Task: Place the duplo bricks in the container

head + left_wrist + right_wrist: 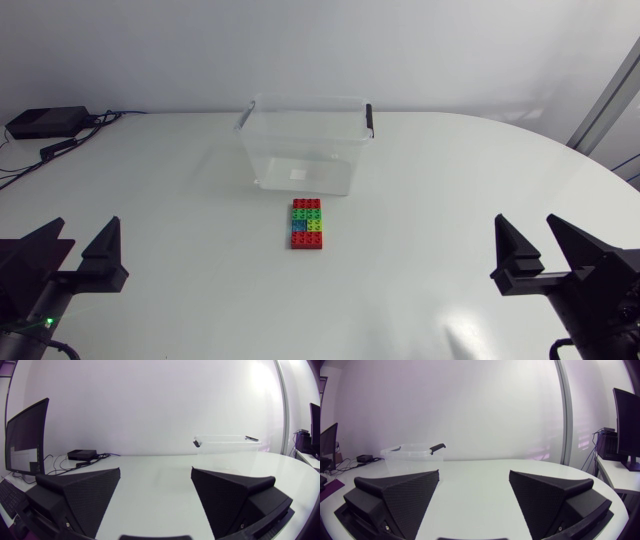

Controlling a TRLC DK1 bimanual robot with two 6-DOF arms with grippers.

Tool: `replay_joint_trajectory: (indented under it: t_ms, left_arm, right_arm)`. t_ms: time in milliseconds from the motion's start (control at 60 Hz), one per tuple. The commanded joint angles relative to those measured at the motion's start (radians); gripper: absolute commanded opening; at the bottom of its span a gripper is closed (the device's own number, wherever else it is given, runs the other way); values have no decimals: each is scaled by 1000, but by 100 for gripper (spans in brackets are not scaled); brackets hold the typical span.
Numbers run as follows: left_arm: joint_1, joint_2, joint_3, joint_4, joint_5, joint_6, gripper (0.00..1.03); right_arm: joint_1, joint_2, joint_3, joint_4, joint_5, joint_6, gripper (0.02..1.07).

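Broadly, the round-edged white table [450,200] carries everything, and the biggest thing on it is the clear plastic container with black handle clips [300,165], open-topped and with nothing inside it, sitting toward 12 o'clock of the table's middle. Next in bulk, the left gripper [88,225] rests at about 8 o'clock and the right gripper [524,218] at about 4 o'clock. Each has its wedge fingers spread wide with nothing between them, and both are well apart from the work. Smallest is the flat slab of red, green, yellow and blue duplo bricks [307,224], pressed together just at the container's 6 o'clock side, studs up. The likely trouble, as I judge it, is that slab. Pinched at one end, it may snap at a seam and shed bricks on the table. Its closeness to the container could also put a wide finger against the clear wall and shove the container away. If both arms go in together, they may meet over the slab.
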Motion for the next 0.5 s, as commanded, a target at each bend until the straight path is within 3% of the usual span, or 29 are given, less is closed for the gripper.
replay_joint_trajectory:
  t_ms: [0,367,483]
  left_arm:
    - [-6,-12,-20,11,4,-15,99]
    - [-9,-12,-20,11,4,-15,99]
    - [-9,-12,-6,16,4,-15,94]
  right_arm:
    - [6,-7,-21,1,0,13,103]
    - [6,-7,-21,1,0,7,103]
    - [6,-7,-18,18,-17,7,103]
